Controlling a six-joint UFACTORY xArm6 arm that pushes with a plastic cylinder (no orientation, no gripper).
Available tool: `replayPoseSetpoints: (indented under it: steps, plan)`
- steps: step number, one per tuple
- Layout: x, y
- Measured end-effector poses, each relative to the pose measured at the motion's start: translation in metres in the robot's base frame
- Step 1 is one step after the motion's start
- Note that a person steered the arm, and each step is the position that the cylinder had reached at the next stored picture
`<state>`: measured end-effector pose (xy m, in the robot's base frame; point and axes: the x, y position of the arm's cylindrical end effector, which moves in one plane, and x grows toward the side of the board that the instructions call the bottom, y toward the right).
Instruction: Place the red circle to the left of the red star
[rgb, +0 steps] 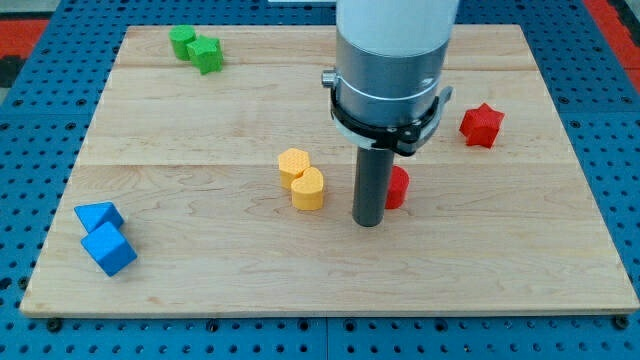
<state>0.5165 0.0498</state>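
The red circle (398, 188) lies near the board's middle, partly hidden behind my rod. My tip (368, 222) rests on the board just left of and touching or nearly touching the red circle. The red star (481, 125) sits toward the view's upper right, well apart from the circle, up and to the right of it.
A yellow hexagon (294, 164) and a yellow heart-like block (308, 189) sit together just left of my tip. Two green blocks (196, 47) are at the top left. Two blue blocks (105, 238) are at the lower left. The wooden board (200, 290) lies on blue pegboard.
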Motion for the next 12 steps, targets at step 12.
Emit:
replayPoseSetpoints:
  steps: [12]
  plan:
    - [-0.104, -0.07]
